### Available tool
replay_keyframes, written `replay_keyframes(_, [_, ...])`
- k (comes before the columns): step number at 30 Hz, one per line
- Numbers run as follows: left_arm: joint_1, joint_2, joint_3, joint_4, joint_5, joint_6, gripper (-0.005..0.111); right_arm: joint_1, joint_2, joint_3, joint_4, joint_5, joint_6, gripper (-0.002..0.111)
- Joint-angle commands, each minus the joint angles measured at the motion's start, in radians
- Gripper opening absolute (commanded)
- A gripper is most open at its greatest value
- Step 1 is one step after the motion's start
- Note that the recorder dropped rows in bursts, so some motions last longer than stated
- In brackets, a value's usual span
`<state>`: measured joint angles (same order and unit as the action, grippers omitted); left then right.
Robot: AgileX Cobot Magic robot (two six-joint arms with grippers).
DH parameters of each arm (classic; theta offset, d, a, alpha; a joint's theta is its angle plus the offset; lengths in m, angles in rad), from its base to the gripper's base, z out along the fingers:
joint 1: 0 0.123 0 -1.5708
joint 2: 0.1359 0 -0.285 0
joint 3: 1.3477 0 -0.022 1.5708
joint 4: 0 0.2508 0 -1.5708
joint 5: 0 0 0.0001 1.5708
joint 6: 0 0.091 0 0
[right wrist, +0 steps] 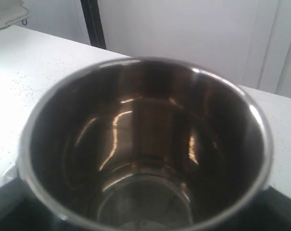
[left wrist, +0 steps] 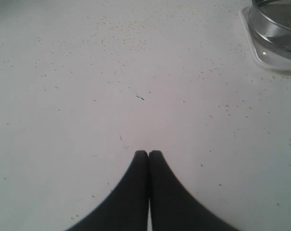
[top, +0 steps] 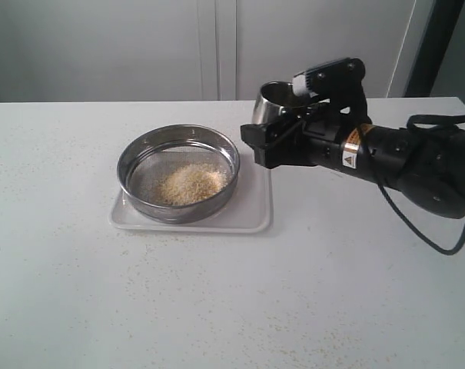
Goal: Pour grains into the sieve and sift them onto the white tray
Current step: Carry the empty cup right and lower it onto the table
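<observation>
The sieve (top: 134, 156), a wide steel ring with a mesh bottom, sits on the white tray (top: 251, 214). A heap of golden and pale grains (top: 190, 184) lies in it. My right gripper (top: 267, 138) hangs just past the tray's far right corner, shut on a small steel cup (top: 274, 98). In the right wrist view the cup (right wrist: 145, 144) fills the picture and looks nearly empty, with dark fingers (right wrist: 8, 207) at its sides. My left gripper (left wrist: 148, 154) is shut on nothing above bare table, with the sieve (left wrist: 275, 29) and tray (left wrist: 265, 62) off at one corner.
Stray grains (left wrist: 111, 38) speckle the white table (top: 232, 307) around the tray. The right arm's black body and cable (top: 416, 223) stretch over the table's right side. Pale cabinet doors (top: 217, 46) stand behind the table.
</observation>
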<state>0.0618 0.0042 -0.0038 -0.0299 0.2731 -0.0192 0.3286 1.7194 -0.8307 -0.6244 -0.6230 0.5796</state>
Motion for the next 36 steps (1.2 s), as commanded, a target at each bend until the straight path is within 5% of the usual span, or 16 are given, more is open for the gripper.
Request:
replay_keyframes(1, [-0.005,-0.004,0.004,0.001,-0.004,-0.002,0.0,-0.083,-0.01,0.052,-0.016,-0.152,0.012,0.0])
replay_keyframes(15, [-0.005,-0.004,0.004,0.001,-0.004,-0.002,0.0,-0.289,0.049,0.146,0.006,-0.317,-0.072,0.0])
replay_keyframes(36, [-0.005,-0.004,0.004,0.001,-0.004,-0.002,0.0,-0.343,0.335,0.144,0.201,-0.529,-0.278,0.0])
